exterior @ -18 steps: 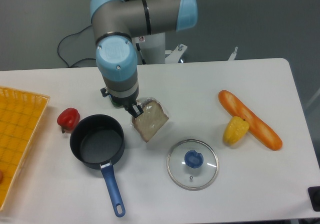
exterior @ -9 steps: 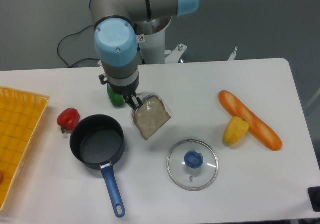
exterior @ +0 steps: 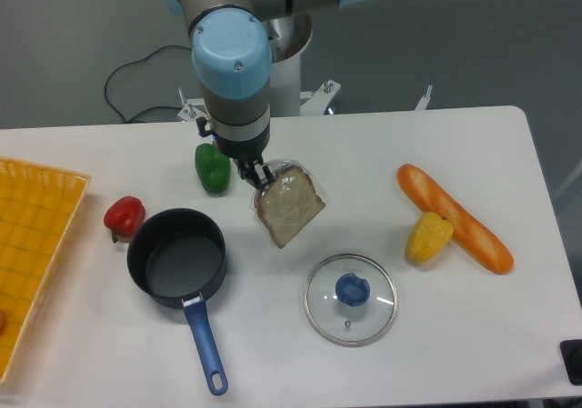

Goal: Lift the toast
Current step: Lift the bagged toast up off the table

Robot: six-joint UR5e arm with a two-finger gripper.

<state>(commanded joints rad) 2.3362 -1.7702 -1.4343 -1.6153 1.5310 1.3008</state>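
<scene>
The toast [exterior: 290, 207] hangs tilted in its clear plastic wrap, pinched at its upper left corner by the gripper [exterior: 261, 174]. It looks lifted off the white table [exterior: 455, 335], though from this top-down angle I can't be fully sure it's clear of the surface. The fingers are clamped together on the wrap/corner of the slice.

Just left of the gripper sits a green pepper [exterior: 212, 167]. Further left there's a red pepper [exterior: 124, 216], and below that a dark saucepan [exterior: 176, 259] with a blue handle. A glass lid [exterior: 351, 299] with a blue knob lies below and right of the toast. Well off to the right are an orange baguette [exterior: 453, 217] and a yellow pepper [exterior: 428, 236], touching each other. A yellow basket [exterior: 36, 244] sits at the far left edge.
</scene>
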